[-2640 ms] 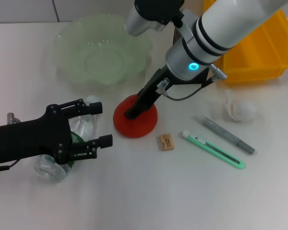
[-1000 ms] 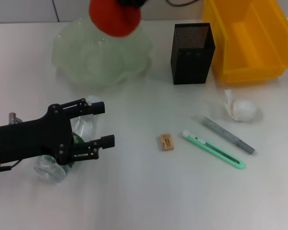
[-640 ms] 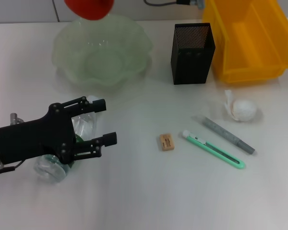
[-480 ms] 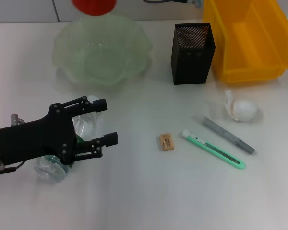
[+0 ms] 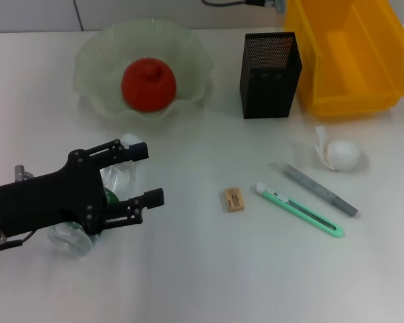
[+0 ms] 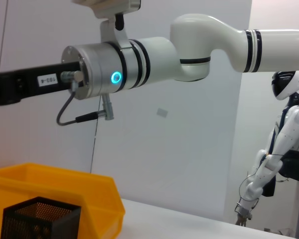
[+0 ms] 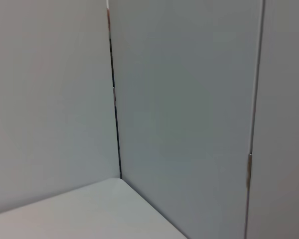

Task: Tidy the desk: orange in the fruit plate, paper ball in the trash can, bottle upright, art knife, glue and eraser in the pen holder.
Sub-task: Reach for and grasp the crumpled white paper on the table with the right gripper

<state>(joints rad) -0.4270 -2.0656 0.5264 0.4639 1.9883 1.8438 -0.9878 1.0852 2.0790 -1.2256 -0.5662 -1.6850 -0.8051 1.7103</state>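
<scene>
The orange lies in the pale green fruit plate at the back left, free of any gripper. My left gripper is open at the front left, low over the clear bottle, which lies on its side under it. The paper ball sits at the right. The grey glue, green art knife and eraser lie on the table in front of the black mesh pen holder. My right arm shows only in the left wrist view, raised high above the table.
A yellow bin stands at the back right beside the pen holder; both also show in the left wrist view as the bin and the pen holder. A white wall rises behind the table.
The orange was held high over the plate and now lies inside it, let go. The right arm has left the head view. The left gripper has barely shifted.
</scene>
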